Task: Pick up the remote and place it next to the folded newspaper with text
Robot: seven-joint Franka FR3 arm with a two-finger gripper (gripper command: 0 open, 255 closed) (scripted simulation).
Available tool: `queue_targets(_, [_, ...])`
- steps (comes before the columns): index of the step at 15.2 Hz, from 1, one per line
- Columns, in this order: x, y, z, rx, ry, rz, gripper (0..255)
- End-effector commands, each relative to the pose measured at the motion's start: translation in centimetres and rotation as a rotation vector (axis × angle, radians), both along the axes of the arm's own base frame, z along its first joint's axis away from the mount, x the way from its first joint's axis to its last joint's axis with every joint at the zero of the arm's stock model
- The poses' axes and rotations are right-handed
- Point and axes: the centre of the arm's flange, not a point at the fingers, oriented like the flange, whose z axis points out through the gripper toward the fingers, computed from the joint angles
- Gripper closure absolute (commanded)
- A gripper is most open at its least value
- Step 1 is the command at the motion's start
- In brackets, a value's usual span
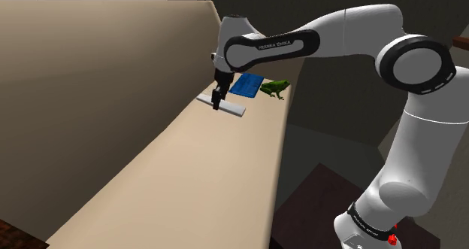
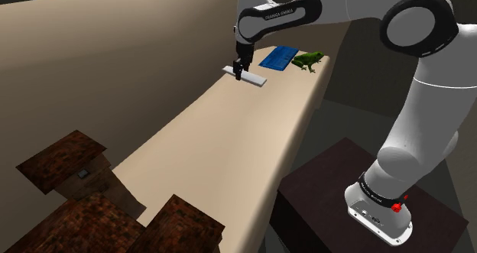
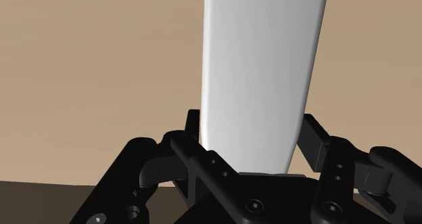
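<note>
At the far end of the bench [image 1: 188,180], near the blue newspaper [image 1: 246,85], my pincer [image 1: 217,103] is apparently clamping the pale remote [image 1: 234,109] across its width; it is looking stiff, light, smooth, possibly slippery.

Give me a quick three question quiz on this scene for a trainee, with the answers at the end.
1. True or false: the green frog lies between the remote and the blue folded newspaper.
2. The gripper is down at: A the remote, B the frog, C the newspaper.
3. What colour is the surface under all three things?
Key: 1 false, the newspaper is in the middle; 2 A; 3 beige.
</note>
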Motion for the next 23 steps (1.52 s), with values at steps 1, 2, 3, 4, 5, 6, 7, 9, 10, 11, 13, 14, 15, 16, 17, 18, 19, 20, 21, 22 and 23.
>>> queue_targets(1, [0.6, -2.5, 0.4, 0.000, 0.000, 0.002, 255])
queue_targets(2, [1.0, -3.8, 0.4, 0.000, 0.000, 0.002, 255])
queue_targets(3, [1.3, -5.0, 0.5, 0.000, 0.000, 0.002, 255])
queue_targets(4, [1.7, -6.3, 0.5, 0.000, 0.000, 0.002, 255])
queue_targets(5, [2.0, -7.6, 0.6, 0.000, 0.000, 0.002, 255])
queue_targets(6, [2.4, -8.8, 0.6, 0.000, 0.000, 0.002, 255])
queue_targets(7, [2.7, -10.1, 0.7, 0.000, 0.000, 0.002, 255])
queue_targets(9, [3.4, -12.7, 0.8, 0.000, 0.000, 0.002, 255])
queue_targets(10, [3.8, -13.9, 0.8, 0.000, 0.000, 0.002, 255])
queue_targets(11, [4.1, -15.2, 0.9, 0.000, 0.000, 0.002, 255])
queue_targets(13, [4.8, -17.7, 1.0, 0.000, 0.000, 0.002, 255])
queue_targets(14, [5.2, -19.0, 1.0, 0.000, 0.000, 0.002, 255])
queue_targets(15, [5.6, -20.3, 1.1, 0.000, 0.000, 0.002, 255])
queue_targets(16, [5.9, -21.6, 1.1, 0.000, 0.000, 0.002, 255])
queue_targets(17, [6.3, -22.8, 1.2, 0.000, 0.000, 0.002, 255])
queue_targets(18, [6.6, -24.1, 1.2, 0.000, 0.000, 0.002, 255])
queue_targets(19, [7.0, -25.4, 1.3, 0.000, 0.000, 0.002, 255])
queue_targets(20, [7.5, -27.3, 1.4, 0.000, 0.000, 0.002, 255])
queue_targets(21, [7.5, -27.3, 0.8, 0.000, 0.000, 0.002, 255])
queue_targets(22, [7.5, -27.3, 0.3, 0.000, 0.000, 0.002, 255])
queue_targets(23, [7.5, -27.3, -0.2, 0.000, 0.000, 0.002, 255])
